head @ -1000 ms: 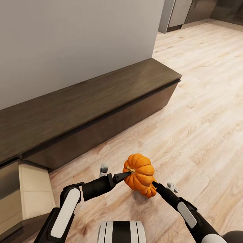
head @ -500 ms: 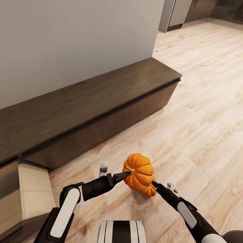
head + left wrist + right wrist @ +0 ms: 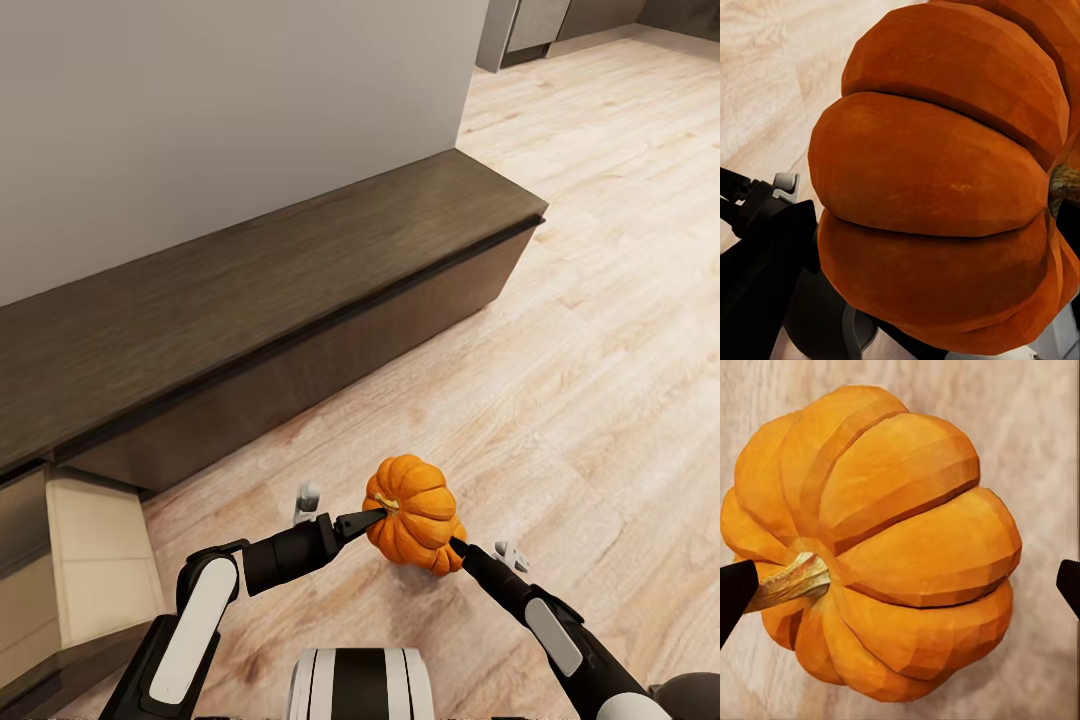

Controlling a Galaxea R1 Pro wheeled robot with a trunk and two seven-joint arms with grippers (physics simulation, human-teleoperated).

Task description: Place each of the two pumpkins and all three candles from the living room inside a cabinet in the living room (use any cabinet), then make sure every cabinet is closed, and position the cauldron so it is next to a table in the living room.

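My left gripper (image 3: 368, 518) is shut on the larger pumpkin (image 3: 415, 500), with one fingertip right at its brownish stem. In the left wrist view this pumpkin (image 3: 930, 172) looms very close. Just below and right of it, my right gripper (image 3: 457, 547) is shut on the smaller pumpkin (image 3: 445, 558). The right wrist view has that pumpkin (image 3: 885, 547) between the two black fingertips, its stem against one of them. Both pumpkins hang above the wood floor. The long dark-brown cabinet (image 3: 250, 290) runs along the wall ahead. One of its drawers (image 3: 95, 560) stands pulled out at the lower left, showing a beige inside.
A plain grey wall (image 3: 230, 110) rises behind the cabinet. Light wood floor (image 3: 600, 330) spreads to the right and ahead of the cabinet's right end. Dark grey kitchen units (image 3: 520, 25) stand far off at the top right.
The whole view has shifted a little, so the camera moved; the cabinet now sits slightly differently in frame. Both pumpkins stay in the grippers as before.
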